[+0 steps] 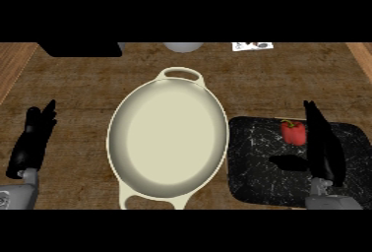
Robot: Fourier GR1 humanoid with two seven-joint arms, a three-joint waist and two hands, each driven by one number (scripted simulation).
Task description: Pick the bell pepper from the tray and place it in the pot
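Pepper: red, upright on the far part of the tray, just left of the right hand's fingers.
Tray: black, speckled, just right of the pot.
Pot: cream, oval, mid-counter.
Right hand: over the tray, fingers straight, holding nothing.
Left hand: resting at the left, fingers straight, holding nothing.

The counter is dimly, evenly lit. The dark shape over the tray just left of the right hand is that hand's thumb, so it doesn't tell where the light falls from. Further left, the pot shades softly inside, pale mid-floor, duller by the walls.
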